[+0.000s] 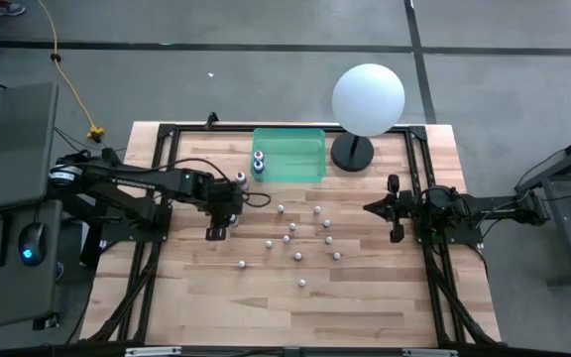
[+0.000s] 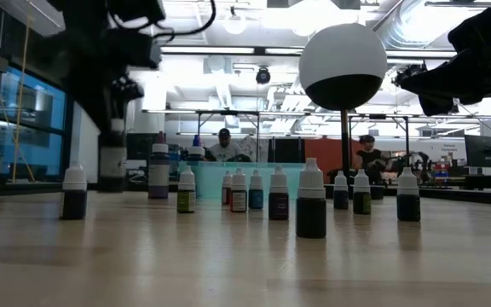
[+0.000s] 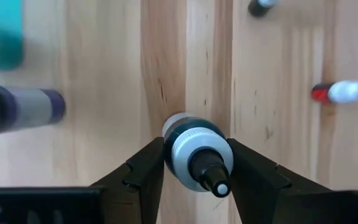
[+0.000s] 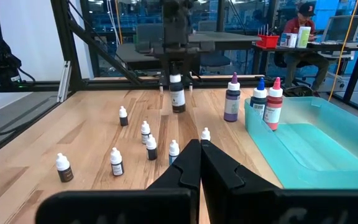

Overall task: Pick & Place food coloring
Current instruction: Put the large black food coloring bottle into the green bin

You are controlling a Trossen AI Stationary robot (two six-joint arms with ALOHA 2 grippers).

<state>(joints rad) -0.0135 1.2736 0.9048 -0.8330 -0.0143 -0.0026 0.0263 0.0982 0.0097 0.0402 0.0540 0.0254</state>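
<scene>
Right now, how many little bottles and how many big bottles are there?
Little bottles standing on the table: 11
Big bottle held by the left gripper: 1
Big bottles in the tray: 2
Big bottle beside the tray: 1
Total: 15 bottles

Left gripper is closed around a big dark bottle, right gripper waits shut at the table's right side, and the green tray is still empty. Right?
Not quite: the green tray is not empty. The high view shows two bottles standing in its left end. The rest holds: the left gripper has its fingers on a big dark bottle, and the right gripper waits shut at the table's right side.
</scene>
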